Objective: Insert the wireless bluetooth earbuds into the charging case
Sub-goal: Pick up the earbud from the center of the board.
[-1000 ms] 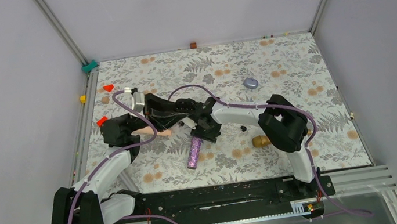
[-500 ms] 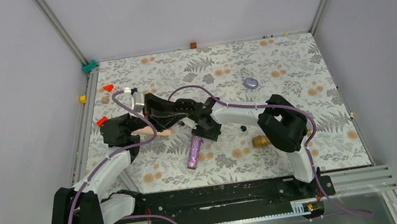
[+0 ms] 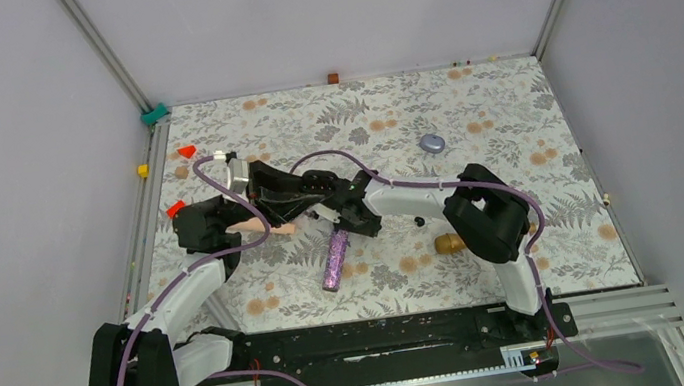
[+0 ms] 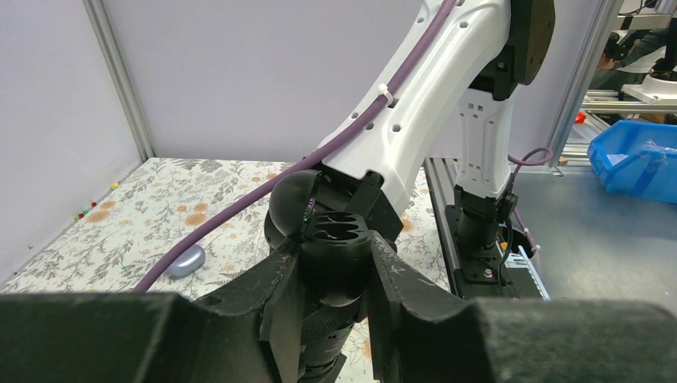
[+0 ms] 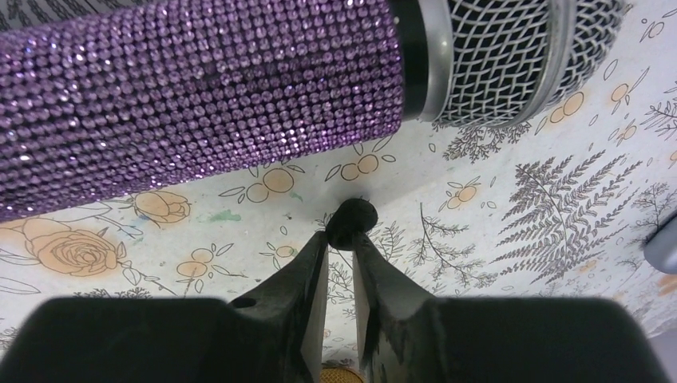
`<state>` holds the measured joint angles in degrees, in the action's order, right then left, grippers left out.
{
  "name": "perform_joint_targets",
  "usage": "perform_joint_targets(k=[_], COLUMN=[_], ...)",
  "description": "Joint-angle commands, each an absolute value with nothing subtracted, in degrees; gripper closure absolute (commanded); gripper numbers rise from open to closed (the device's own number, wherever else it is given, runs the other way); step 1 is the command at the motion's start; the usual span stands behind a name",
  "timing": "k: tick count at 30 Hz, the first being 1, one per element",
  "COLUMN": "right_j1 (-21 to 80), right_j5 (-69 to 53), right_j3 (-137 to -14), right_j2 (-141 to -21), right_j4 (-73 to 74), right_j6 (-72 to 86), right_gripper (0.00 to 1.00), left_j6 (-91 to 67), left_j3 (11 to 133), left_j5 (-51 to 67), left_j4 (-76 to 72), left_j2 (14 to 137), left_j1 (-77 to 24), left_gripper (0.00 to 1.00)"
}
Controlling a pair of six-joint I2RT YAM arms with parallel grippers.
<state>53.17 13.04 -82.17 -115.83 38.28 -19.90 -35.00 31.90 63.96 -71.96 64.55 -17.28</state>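
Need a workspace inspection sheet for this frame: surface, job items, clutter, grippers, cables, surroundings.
Surface: floral mat, lying flat.
Job's things: charging case open, both wells look empty; earbud on the mat beside the microphone; small black piece further right, too small to identify.
Clutter: purple glitter microphone, gold object, grey oval capsule, red block, yellow cube.
Grippers: left gripper shut on charging case; right gripper tips closing on earbud.
Cables: purple cables run along both arms; no snag seen.
Surroundings: grey walls; blue bin beyond the table.
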Motion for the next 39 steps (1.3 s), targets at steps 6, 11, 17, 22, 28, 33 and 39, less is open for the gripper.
perform_joint_targets(k=[6, 11, 17, 22, 28, 33, 39], right_j1=[53.35, 53.35, 53.26, 52.19, 49.12, 43.81, 39.15], right_j5=[15.55, 16.37, 15.41, 11.04, 1.44, -12.53, -22.76], right_j3=[-79.45, -78.85, -78.93, -79.57, -80.91, -81.09, -79.15], right_j2=[-114.2, -112.86, -109.65, -105.65, -102.57, -98.52, -92.32], right_j4=[33.71, 32.58, 32.02, 33.08, 35.95, 37.79, 37.88], right_j6=[-21.83, -22.44, -22.89, -21.95, -19.97, -17.04, -15.82], right_gripper=[0.88, 0.95, 0.96, 0.96, 0.97, 0.97, 0.97], left_j6=[-35.55, -36.03, -36.35, -36.47, -37.09, -37.15, -37.36], left_j3=[33.34, 33.4, 33.47, 33.45, 33.58, 33.53, 33.62], left_j5=[65.09, 65.11, 65.1, 65.18, 65.22, 65.35, 65.86], left_j4=[-75.75, -76.46, -76.72, -76.9, -77.28, -77.68, -78.3], left_j2=[63.38, 63.65, 63.99, 64.26, 64.68, 65.83, 67.26], left_j1=[-16.89, -16.89, -16.9, -16.94, -16.95, -17.09, -17.44], left_gripper=[1.0, 1.0, 0.99, 0.99, 0.99, 0.99, 0.99])
